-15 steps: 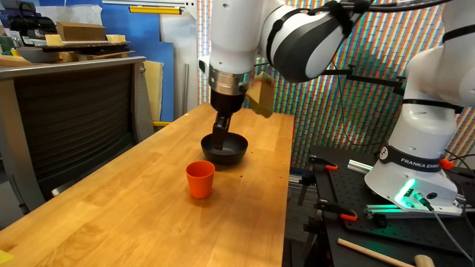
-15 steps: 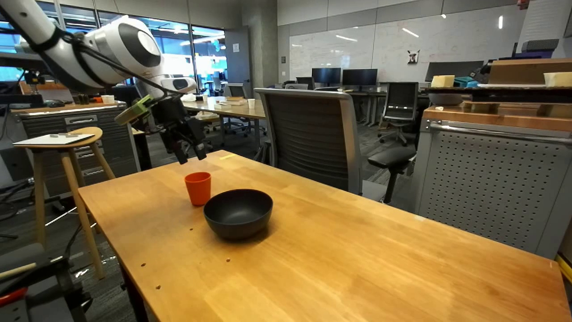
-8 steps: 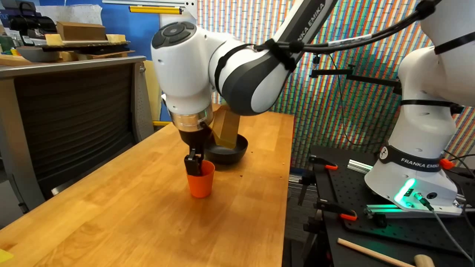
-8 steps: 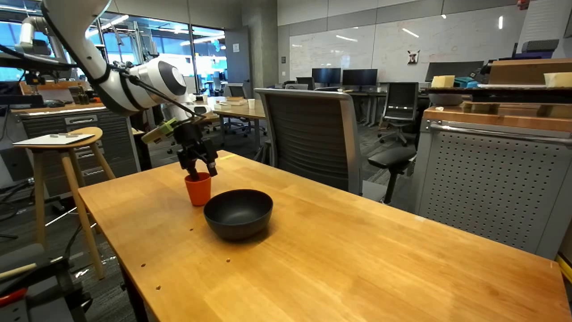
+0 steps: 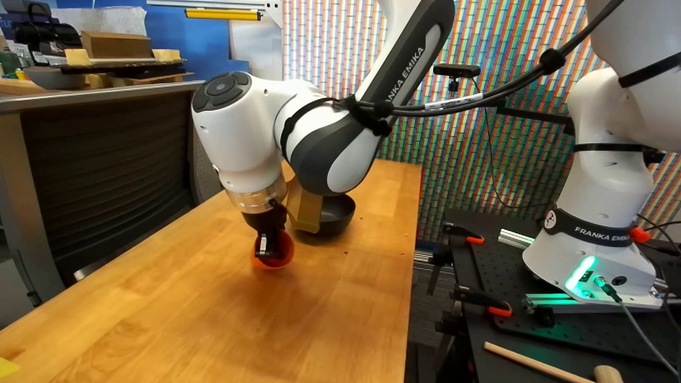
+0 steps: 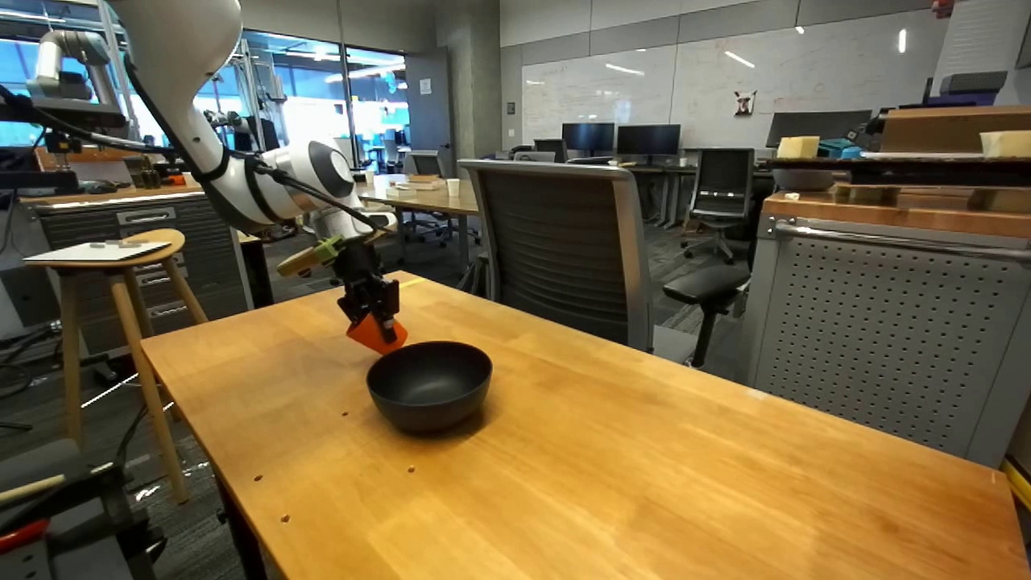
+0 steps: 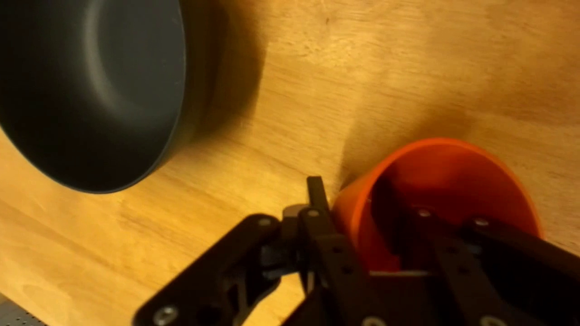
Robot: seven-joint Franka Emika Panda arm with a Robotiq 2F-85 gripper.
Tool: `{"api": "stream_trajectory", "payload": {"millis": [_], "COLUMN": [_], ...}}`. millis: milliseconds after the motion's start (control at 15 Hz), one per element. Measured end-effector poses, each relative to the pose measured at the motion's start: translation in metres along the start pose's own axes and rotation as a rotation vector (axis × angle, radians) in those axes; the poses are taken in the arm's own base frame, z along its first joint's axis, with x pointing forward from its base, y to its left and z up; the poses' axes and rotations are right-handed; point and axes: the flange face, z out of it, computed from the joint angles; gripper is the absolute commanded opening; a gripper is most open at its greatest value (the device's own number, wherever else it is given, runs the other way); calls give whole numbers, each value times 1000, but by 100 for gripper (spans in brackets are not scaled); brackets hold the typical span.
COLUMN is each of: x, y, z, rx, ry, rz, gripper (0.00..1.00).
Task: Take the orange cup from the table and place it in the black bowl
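Note:
The orange cup [image 7: 453,174] is tipped over to one side, its mouth turned toward the camera in an exterior view [image 5: 288,248]. My gripper [image 7: 351,197] is closing on its wall: one finger [image 7: 316,189] lies against the outside, the other finger [image 7: 387,214] is inside the cup. Whether the cup's base touches the table [image 6: 644,451] I cannot tell. Close beside the cup stands the black bowl [image 6: 429,403], upright with nothing in it; in the wrist view the bowl [image 7: 108,113] is at the upper left. In an exterior view the arm covers part of the bowl [image 5: 340,213].
A yellowish block [image 5: 303,210] fixed at the wrist juts out in front of the bowl in that view. A dark chair [image 6: 556,250] stands along the table's long side. Opposite is a black bench [image 5: 500,351] carrying the robot's base, with clamps on its edge.
The gripper has come down from above the cup, put one finger inside and begun closing on the wall. The cup has gone from upright to tilted and shifted slightly. The bowl has not moved.

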Motion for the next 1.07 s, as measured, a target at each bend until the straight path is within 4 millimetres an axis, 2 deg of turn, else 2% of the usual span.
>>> {"api": "stream_trajectory", "payload": {"millis": [200,333,400,533,667,800,933,1067], "x": [0,-4,-8,-17,-26,-36,-49,-61], "y": [4,11,18,44,85,135,191,241], "z": [-6,-20,-29,-50,-68,-76,-73,-62], "rx": [32,91,141,243,333,378,403,410], "ry": [-14,-33,-49,-81,-93,-88,-85,-60], "rz": [-24,-41,-50,-33,46,166,291,404], "gripper": [0,1,1,1,1,1,1,1]}}
